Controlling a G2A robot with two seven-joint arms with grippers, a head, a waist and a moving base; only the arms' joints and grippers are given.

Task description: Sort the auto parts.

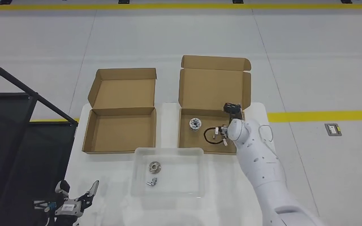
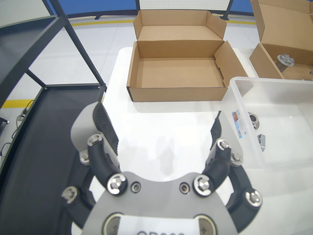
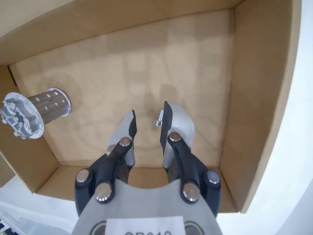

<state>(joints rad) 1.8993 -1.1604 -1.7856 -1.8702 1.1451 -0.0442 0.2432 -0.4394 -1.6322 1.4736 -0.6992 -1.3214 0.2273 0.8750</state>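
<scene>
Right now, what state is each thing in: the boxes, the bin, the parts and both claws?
Left box: lid open.
Right box: lid open, two parts inside.
Clear bin: uncovered, holding a ring and a small metal piece.
Toothed cylinder: upright in the right box.
Bolt: between the right claw's fingers, unclamped.
Left claw: open, holding nothing.
Right claw: open, above the right box.

A ribbed silver cylinder (image 3: 36,116) with a toothed flange stands on end in the left part of the right cardboard box (image 1: 189,139). A small silver bolt (image 3: 159,119) is to its right in that box. In the clear tray (image 1: 182,169), a round metal bushing (image 1: 154,166) lies just beyond a small angular bracket (image 1: 151,182).
</scene>
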